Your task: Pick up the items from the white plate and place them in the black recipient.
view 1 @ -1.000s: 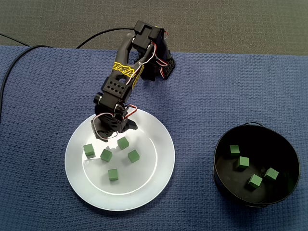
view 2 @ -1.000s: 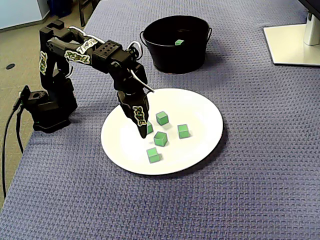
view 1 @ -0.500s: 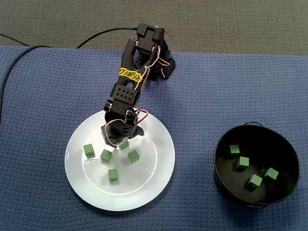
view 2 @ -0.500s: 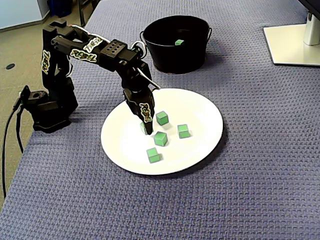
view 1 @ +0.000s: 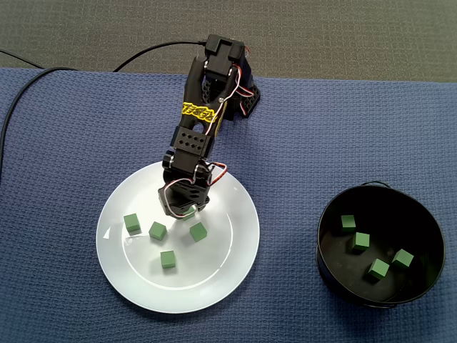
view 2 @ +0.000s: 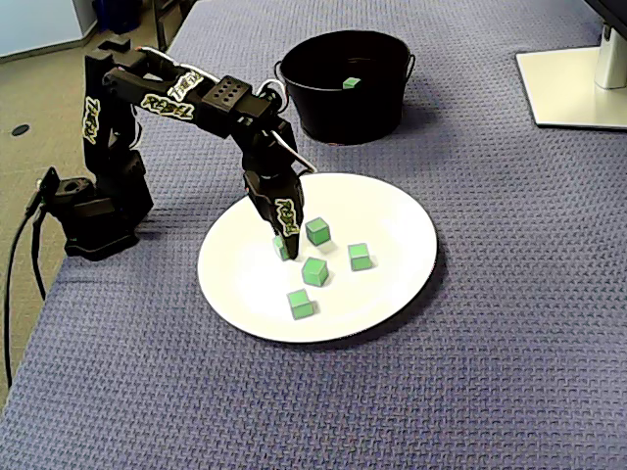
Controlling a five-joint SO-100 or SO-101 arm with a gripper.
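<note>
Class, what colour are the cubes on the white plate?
The cubes are green, clearest in the fixed view from above.

In a fixed view from above, the plate (view 1: 214,286) lies on the mat (view 1: 57,143), left of the container (view 1: 421,218) and well apart from it. Four cubes (view 1: 168,259) lie on the plate before the gripper (view 1: 184,213), and a fifth cube (view 1: 191,212) lies at its tips. Four more lie in the container. The arm base (view 1: 239,96) stands behind the plate.
</note>
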